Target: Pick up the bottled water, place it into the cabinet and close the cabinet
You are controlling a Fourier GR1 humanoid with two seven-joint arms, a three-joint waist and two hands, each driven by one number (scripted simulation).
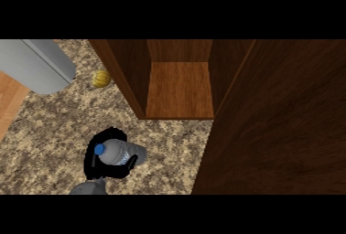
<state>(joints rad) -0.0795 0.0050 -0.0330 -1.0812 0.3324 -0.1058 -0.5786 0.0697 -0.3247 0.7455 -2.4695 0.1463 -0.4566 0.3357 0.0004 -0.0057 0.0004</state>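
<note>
The bottled water [120, 152] is clear and ribbed with a blue cap, tilted so the cap points toward the worktop's [61, 119] left edge. My left hand [101, 160] wraps it, fingers curled round its body, over the speckled worktop near its front edge. The open wooden cabinet [179, 91] stands beyond, its door [283, 128] swung out at the right.

Blue-capped bottled water [121, 152], brown wooden cabinet [179, 89]

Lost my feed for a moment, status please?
Left hand wrapped round the bottle, over the counter. Right hand out of view. Cabinet open, shelf bare, path clear.
</note>
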